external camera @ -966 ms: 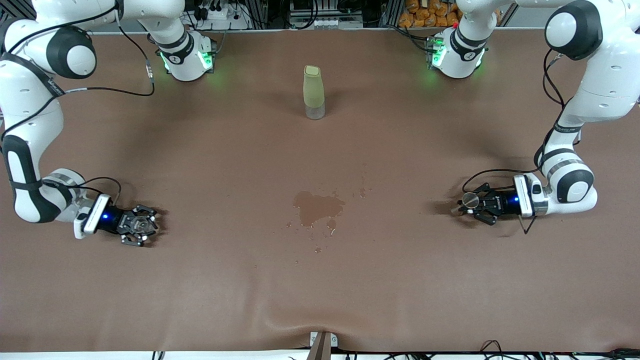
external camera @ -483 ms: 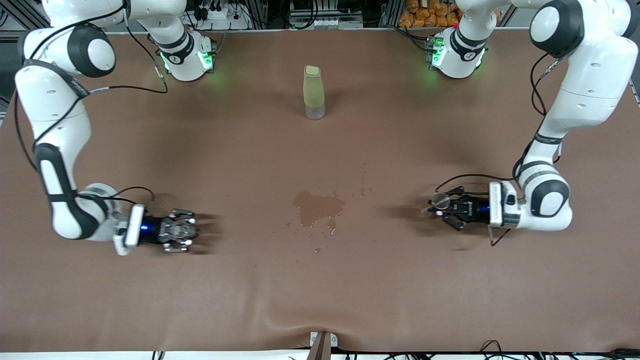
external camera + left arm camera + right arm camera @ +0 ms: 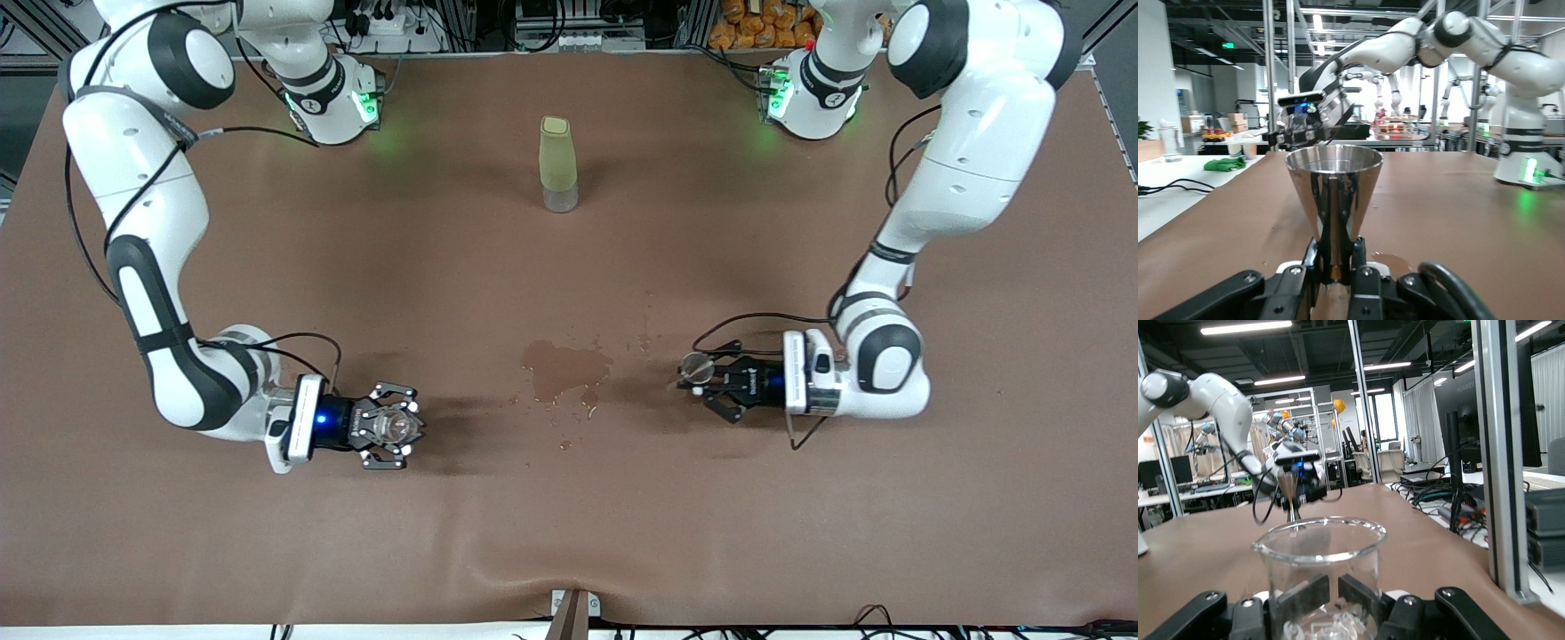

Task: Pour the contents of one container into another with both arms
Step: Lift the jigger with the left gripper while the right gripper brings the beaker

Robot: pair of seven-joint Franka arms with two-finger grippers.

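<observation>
Front view showed both arms low over the table (image 3: 800, 533), facing each other across a wet stain (image 3: 564, 369) near its middle. The right gripper (image 3: 391, 427) pinched the cup (image 3: 388, 427) upright, over the table toward the right arm's end; the right wrist view showed the cup (image 3: 1321, 577) clamped between the fingers (image 3: 1297, 597), its rim level, and whether any liquid was in it could not be told. The left gripper (image 3: 702, 378) was pressed onto the jigger (image 3: 694, 364) at its waist, over the table just beside the stain toward the left arm's end; the left wrist view showed the jigger (image 3: 1333, 193) upright with its upper cone open to the top. A bottle (image 3: 557, 164) stood untouched, farther from the front camera than the stain. Judged from this, both pickups were done and each vessel was in hand, but the two were well apart, and neither was tilted. Bringing the cup's lip over the jigger's mouth and tipping it remained. The stain suggested liquid could miss such a small target.
</observation>
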